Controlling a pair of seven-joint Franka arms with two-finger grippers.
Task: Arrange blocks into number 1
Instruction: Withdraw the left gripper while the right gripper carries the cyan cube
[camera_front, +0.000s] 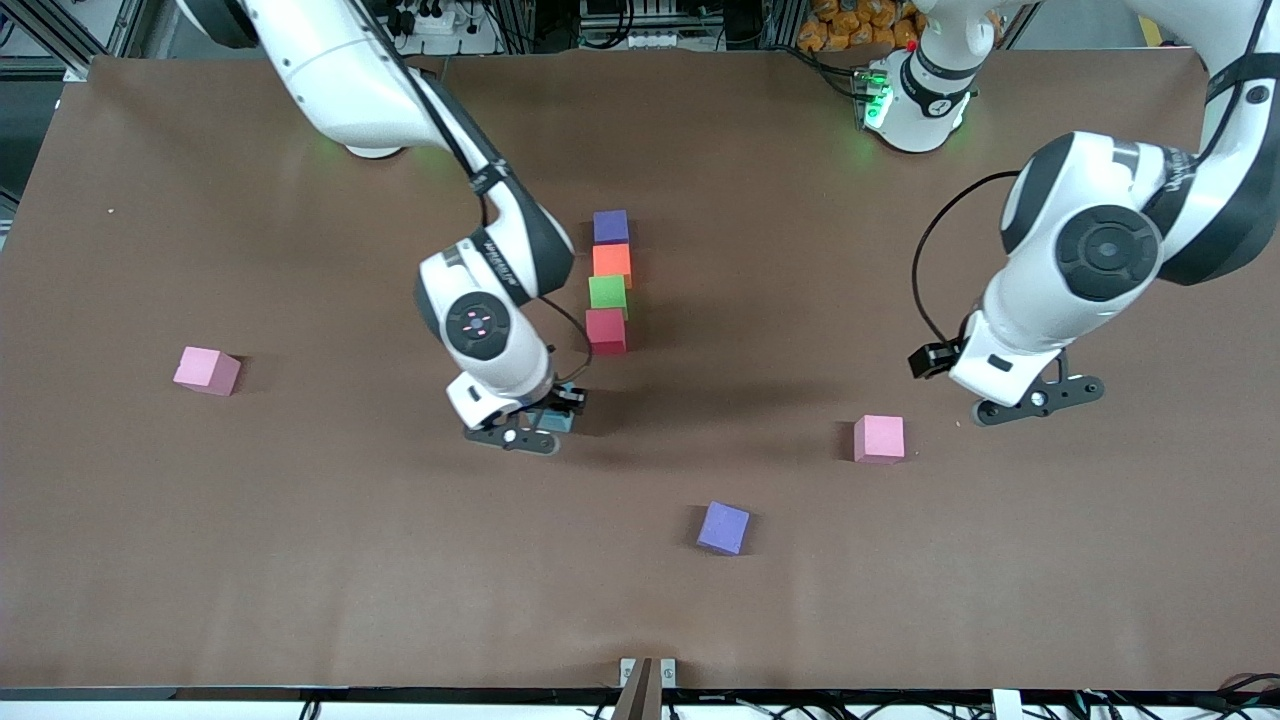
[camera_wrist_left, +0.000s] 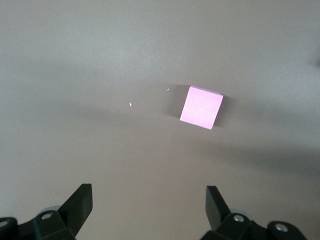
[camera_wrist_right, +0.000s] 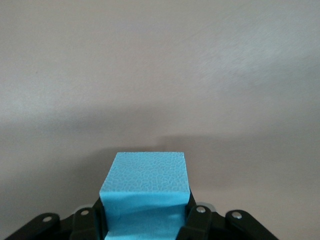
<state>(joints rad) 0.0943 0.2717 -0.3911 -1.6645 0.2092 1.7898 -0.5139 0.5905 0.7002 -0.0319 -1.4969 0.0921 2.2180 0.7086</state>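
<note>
right gripper (camera_front: 527, 432) clamped on the light blue block (camera_wrist_right: 145, 192) over the table (camera_front: 300, 560) near the red block (camera_front: 606, 331), left gripper (camera_front: 1035, 400) jaws wide apart, waiting near a pink block (camera_front: 879, 438)

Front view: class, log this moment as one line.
right gripper: shut on light blue block | left gripper: open, waiting | column: four blocks

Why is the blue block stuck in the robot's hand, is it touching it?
Touching. The right wrist view shows the right gripper shut on the light blue block, its jaws pressed against both sides.
</note>
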